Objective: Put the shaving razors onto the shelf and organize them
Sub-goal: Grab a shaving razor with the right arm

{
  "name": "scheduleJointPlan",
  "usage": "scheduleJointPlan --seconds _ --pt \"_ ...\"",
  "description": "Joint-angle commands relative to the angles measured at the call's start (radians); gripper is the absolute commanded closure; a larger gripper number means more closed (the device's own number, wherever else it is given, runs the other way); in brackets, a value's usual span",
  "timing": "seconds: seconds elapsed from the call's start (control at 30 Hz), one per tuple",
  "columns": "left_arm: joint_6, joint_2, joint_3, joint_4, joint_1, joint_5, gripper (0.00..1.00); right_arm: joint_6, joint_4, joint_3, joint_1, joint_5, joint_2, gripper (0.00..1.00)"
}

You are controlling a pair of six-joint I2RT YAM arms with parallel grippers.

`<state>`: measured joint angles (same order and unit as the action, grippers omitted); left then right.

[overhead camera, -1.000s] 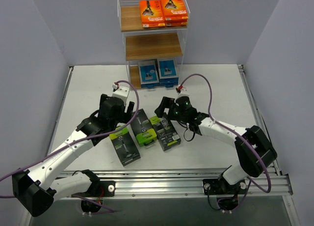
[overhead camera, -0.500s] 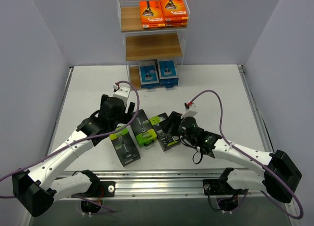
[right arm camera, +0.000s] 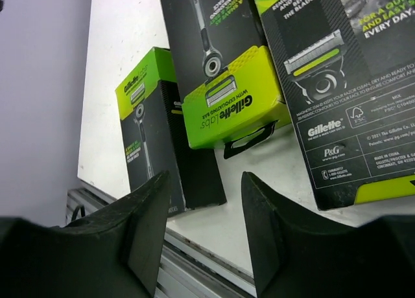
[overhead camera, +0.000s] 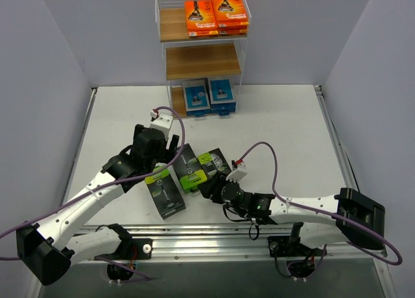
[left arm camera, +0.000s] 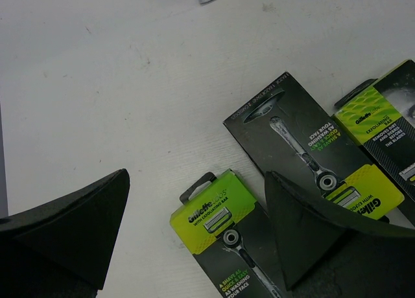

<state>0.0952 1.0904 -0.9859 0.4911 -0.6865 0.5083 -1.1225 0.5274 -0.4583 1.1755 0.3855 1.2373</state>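
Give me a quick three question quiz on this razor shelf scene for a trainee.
1. True or false: the middle board of the shelf is bare.
2. How many black-and-lime razor packs lie on the table?
3. Which tier holds the orange packs? A top, B middle, C bottom.
Key: 1 true; 2 three; 3 A.
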Motion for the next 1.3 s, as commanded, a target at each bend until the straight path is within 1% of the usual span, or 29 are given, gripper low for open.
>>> scheduleJointPlan --seconds 0.0,0.03,0.07,0.13,0.4,0.57,0.8,0.93,1.07,1.27 --pt "0.008 -0.015 -0.05 -0.009 -0.007 0.007 0.06 -0.109 0.059 0.013 0.019 0.099 0.047 0.58" --pt "0.008 -0.02 -0.048 -0.011 -0.008 0.007 0.06 -0.134 0.054 0.017 0.033 0.114 0.056 0.62" --pt "0.008 -0.023 -0.046 -0.011 -0.008 0.009 0.06 -0.158 0.06 0.023 0.039 0.146 0.073 0.65" --pt "0.008 -0.024 -0.046 -0.014 -0.01 0.01 0.06 -0.203 0.097 0.049 0.042 0.148 0.094 0.67" --pt "0.008 -0.029 -0.048 -0.013 -0.018 0.009 0.06 -0.26 0.232 0.053 0.044 0.099 0.232 0.67" --pt "0.005 -0.034 -0.048 -0.014 -0.019 0.007 0.06 -0.296 0.286 0.052 0.042 0.107 0.3 0.67" --pt "0.005 -0.038 -0.05 -0.014 -0.022 -0.004 0.06 -0.312 0.296 0.029 0.039 0.119 0.353 0.64" --pt "0.006 -0.038 -0.05 -0.014 -0.021 -0.01 0.06 -0.309 0.316 0.018 0.018 0.105 0.386 0.62" --pt "0.006 -0.04 -0.053 -0.011 -0.022 -0.014 0.06 -0.307 0.338 0.007 -0.002 0.072 0.432 0.63" --pt "0.006 -0.044 -0.053 -0.011 -0.022 -0.017 0.06 -0.335 0.35 0.01 -0.011 0.065 0.472 0.68"
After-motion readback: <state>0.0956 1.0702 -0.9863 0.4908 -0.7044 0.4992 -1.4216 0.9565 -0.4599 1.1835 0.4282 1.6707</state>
